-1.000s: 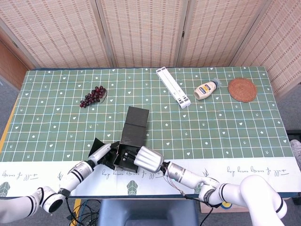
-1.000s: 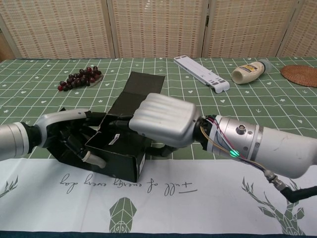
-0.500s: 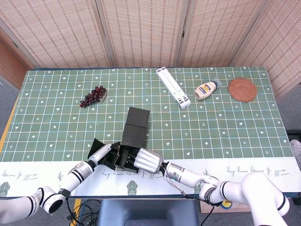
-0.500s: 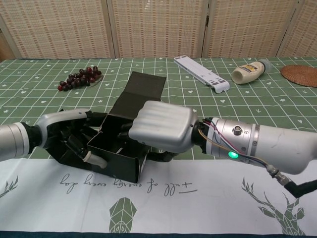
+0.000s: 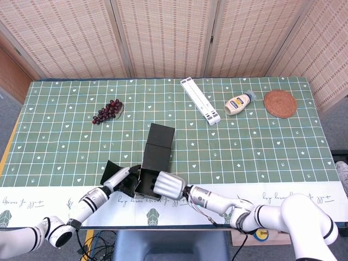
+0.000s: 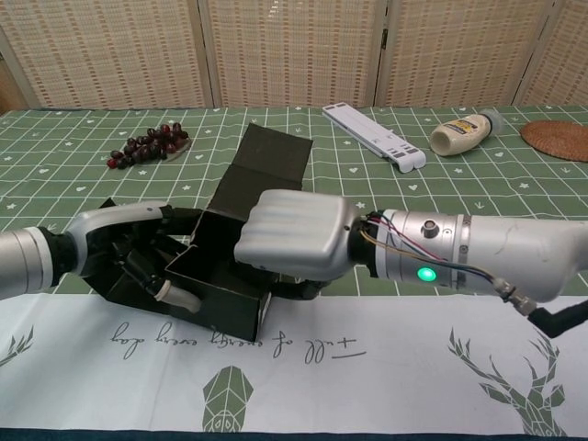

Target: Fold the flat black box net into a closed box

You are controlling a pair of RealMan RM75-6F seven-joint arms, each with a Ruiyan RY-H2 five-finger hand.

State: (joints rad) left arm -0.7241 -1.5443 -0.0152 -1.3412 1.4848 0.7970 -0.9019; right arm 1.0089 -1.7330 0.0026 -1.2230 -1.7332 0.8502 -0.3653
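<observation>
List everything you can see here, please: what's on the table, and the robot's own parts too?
Black box net: one, black, partly folded, near front edge, far flaps still open.
Grapes: one bunch, dark red, far left.
Folding stand: one, white, far centre.
Squeeze bottle: one, cream with yellow label, lying far right.
Coaster: one, brown woven, far right corner.
Tablecloth: one, green grid with white front border.
Left hand: one, grips the box's left side.
Right hand: one, silver, holds the box's right side.

Both hands are jammed around the black box net at the near edge. Far side's roomy except grapes left, white stand, mayo bottle, coaster right.
</observation>
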